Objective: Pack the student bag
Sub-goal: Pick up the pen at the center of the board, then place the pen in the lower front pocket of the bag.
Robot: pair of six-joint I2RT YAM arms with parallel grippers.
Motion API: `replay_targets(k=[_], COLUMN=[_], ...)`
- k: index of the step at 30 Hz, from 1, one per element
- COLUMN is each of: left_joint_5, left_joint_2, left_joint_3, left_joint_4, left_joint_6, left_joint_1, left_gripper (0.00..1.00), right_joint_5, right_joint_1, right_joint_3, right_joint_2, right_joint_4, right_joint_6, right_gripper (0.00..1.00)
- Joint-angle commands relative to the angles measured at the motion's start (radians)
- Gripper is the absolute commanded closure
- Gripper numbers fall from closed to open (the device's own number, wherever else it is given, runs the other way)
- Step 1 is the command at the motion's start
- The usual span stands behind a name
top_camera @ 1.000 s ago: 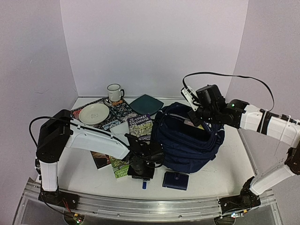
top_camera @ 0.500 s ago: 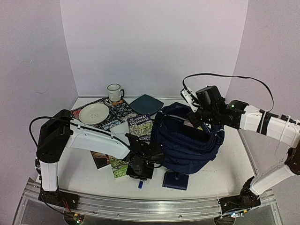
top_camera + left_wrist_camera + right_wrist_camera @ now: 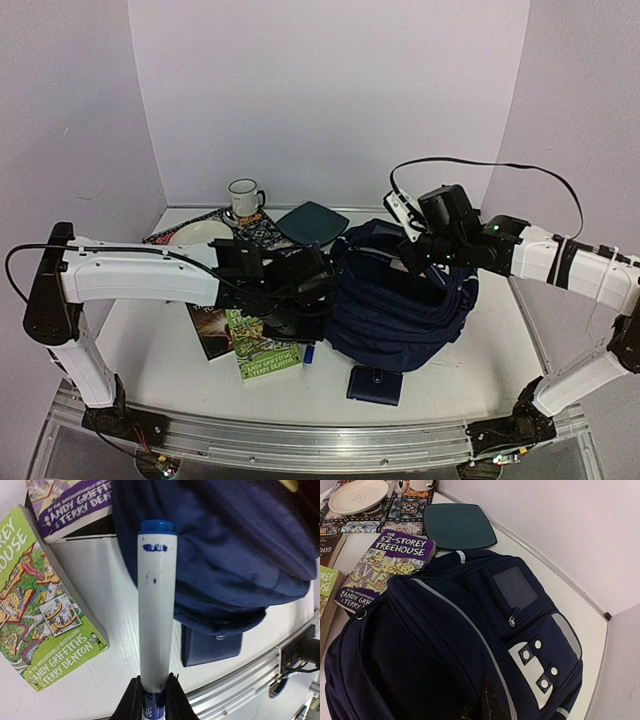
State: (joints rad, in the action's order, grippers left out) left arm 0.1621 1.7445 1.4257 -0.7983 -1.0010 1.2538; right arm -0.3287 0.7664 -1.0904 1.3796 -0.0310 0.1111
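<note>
The student bag [image 3: 400,310] is a large navy backpack lying at table centre-right, its main compartment gaping open [image 3: 395,670]. My right gripper [image 3: 415,255] is shut on the upper rim of that opening, and its dark fingertips [image 3: 487,702] pinch the fabric. My left gripper [image 3: 150,687] is shut on the lower end of a white marker [image 3: 156,605] with a blue cap. The marker hangs above the table just left of the bag [image 3: 225,540]. From above, its blue cap [image 3: 309,352] shows under the left gripper [image 3: 302,335].
A green book [image 3: 262,352] and a brown one [image 3: 208,330] lie left of the bag. A purple book [image 3: 385,565], a teal square plate [image 3: 312,222], a cream plate [image 3: 357,495] on a patterned mat and a mug [image 3: 243,197] sit behind. A navy wallet [image 3: 375,385] lies near the front rail.
My left gripper closed on the marker at the table's front, then lifted it up and back toward the bag's left side. The right arm has stayed on the bag rim.
</note>
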Motion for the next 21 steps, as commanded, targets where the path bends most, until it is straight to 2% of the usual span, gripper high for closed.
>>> replay_targets(k=[1,8,14,21], left_joint_5=[0.011,-0.221,-0.384,-0.445], left_joint_2=[-0.06,-0.041,0.045,0.081], left_joint_3=[0.066,0.093,0.14,0.145], left_joint_4=[0.094,0.342,0.446,0.563], left_joint_6=[0.072,0.119,0.075,-0.02], left_joint_1=[-0.024,-0.102,-0.154,-0.209], left_gripper=[1.0,1.0,1.0,1.0], right_joint_5=[0.063,0.071,0.076,0.096], right_joint_1=[0.004,0.023,0.029,0.034], right_joint_3=[-0.016,-0.023,-0.025,-0.016], right_joint_2=[-0.023,-0.023,-0.043,-0.056], right_joint_4=[0.066,0.067,0.067,0.067], right_joint_6=[-0.076,-0.083,-0.088,-0.102], right_gripper=[1.0,1.0,1.0,1.0])
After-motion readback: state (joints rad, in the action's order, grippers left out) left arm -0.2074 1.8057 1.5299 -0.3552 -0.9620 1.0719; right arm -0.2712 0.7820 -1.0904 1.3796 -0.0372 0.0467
